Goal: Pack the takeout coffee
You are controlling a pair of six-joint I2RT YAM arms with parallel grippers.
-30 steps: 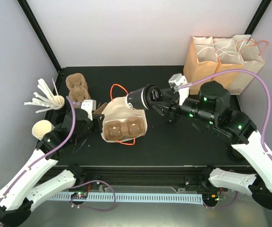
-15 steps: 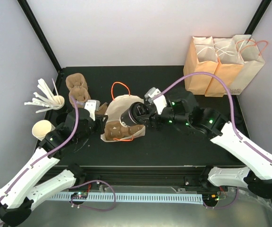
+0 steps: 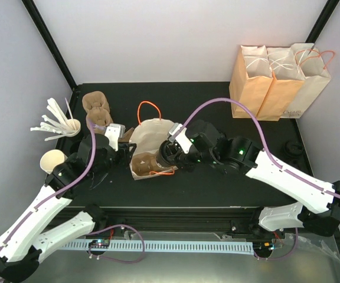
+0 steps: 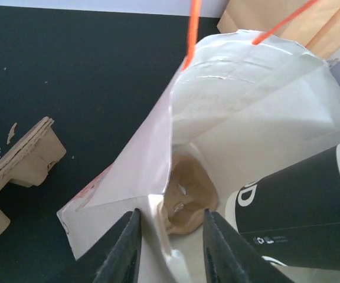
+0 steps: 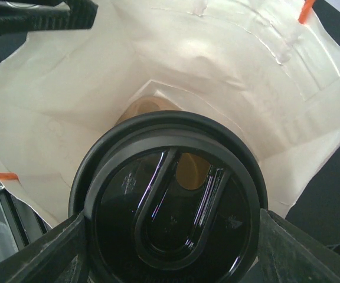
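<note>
While the white bag [image 3: 152,132] stands upright mid-table with a pulp carrier [image 4: 188,194] inside, packing looks about half done. The takeout coffee [image 5: 169,218] sits at the bag's mouth, clamped by the right gripper [image 3: 173,154] reaching in from three o'clock, not yet seated. At nine o'clock the left gripper [image 4: 171,224] straddles the bag's lip, jaws parted. The carrier's pockets are mostly hidden behind cup and paper.

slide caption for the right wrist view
Right gripper holds the lidded small black paper cup at the mouth of the white paper bag
</note>
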